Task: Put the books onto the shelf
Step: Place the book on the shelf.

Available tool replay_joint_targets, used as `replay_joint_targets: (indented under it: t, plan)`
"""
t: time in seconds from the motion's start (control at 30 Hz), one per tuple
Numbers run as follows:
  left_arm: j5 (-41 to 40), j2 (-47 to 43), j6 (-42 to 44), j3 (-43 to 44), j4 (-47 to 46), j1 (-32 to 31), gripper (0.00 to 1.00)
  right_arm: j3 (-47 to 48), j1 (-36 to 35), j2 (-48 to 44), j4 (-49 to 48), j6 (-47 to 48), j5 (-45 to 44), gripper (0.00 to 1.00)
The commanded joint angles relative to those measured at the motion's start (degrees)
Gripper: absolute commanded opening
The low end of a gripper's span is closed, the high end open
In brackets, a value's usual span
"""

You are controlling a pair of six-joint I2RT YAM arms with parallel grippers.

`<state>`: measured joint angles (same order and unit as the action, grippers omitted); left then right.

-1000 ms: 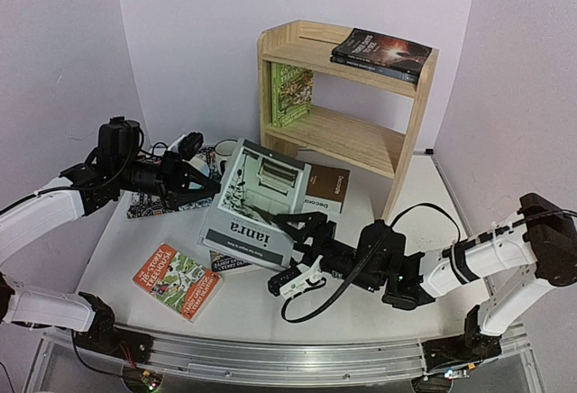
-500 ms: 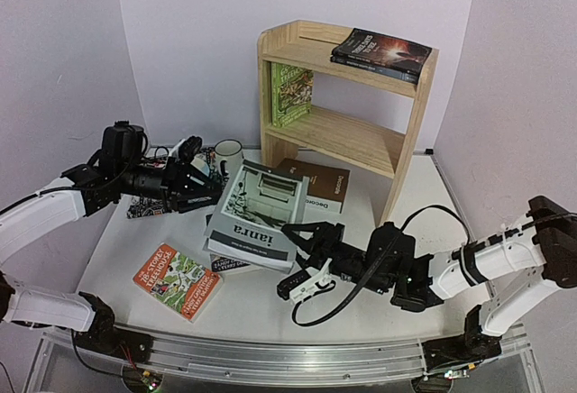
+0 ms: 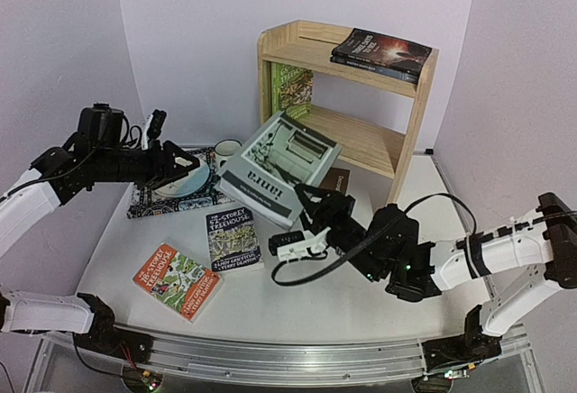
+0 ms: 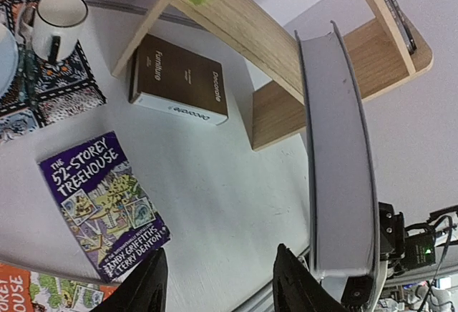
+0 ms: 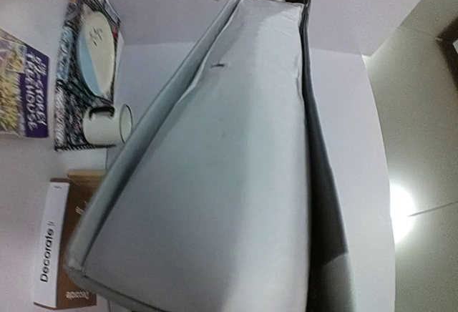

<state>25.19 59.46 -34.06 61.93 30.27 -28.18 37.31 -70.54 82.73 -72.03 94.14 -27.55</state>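
1. White bench top nearest the arm bases carries the orange Treehouse paperback (image 3: 178, 280), flat at the near left. The dark blue Treehouse paperback (image 3: 232, 240) lies flat just beyond it. Both are yet to be shelved.
2. At mid-bench the right tool (image 3: 308, 199) pinches the grey book (image 3: 279, 166) by its near edge. The book is off the bench and tilted, its page edges facing the arms. I judge the tilt is meant to ready it for the shelf's lower board.
3. To the left, the left tool (image 4: 218, 285) hangs with its fingers spread and nothing between them. It is above the patterned mat (image 3: 149, 202) with its plate (image 3: 178, 184) and mug (image 4: 57, 15), apart from the grey book. This probably leaves the carry to the right arm.
4. Beyond the raised book, the brown-and-white "Decorate" (image 4: 179, 79) lies flat at the shelf's foot.
5. At the far right stands the pine shelf (image 3: 410, 132).
   - A green paperback (image 3: 290, 86) stands upright against the left panel on the lower board.
   - Two dark books (image 3: 383, 53) are stacked flat on top.
   - Most of the lower board is free, so three of the seven books look placed.
6. Plain pale walls close in behind and at both sides.
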Motion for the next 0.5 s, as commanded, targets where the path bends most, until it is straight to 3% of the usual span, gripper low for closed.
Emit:
replay_joint_targets:
  t: [0.0, 0.27, 0.47]
  plan:
    - [-9.7, -3.7, 2.4, 3.5, 2.0, -0.1, 0.52, 9.8, 0.6, 4.4, -6.3, 6.5, -15.0, 0.21]
    - [-8.9, -3.4, 2.0, 2.5, 2.7, -0.1, 0.52, 22.5, 3.7, 13.9, -6.2, 10.3, -26.0, 0.20]
    - [-9.5, -4.3, 1.9, 1.8, 2.9, -0.1, 0.52, 26.3, 6.7, 17.6, -6.2, 10.1, -31.1, 0.24]
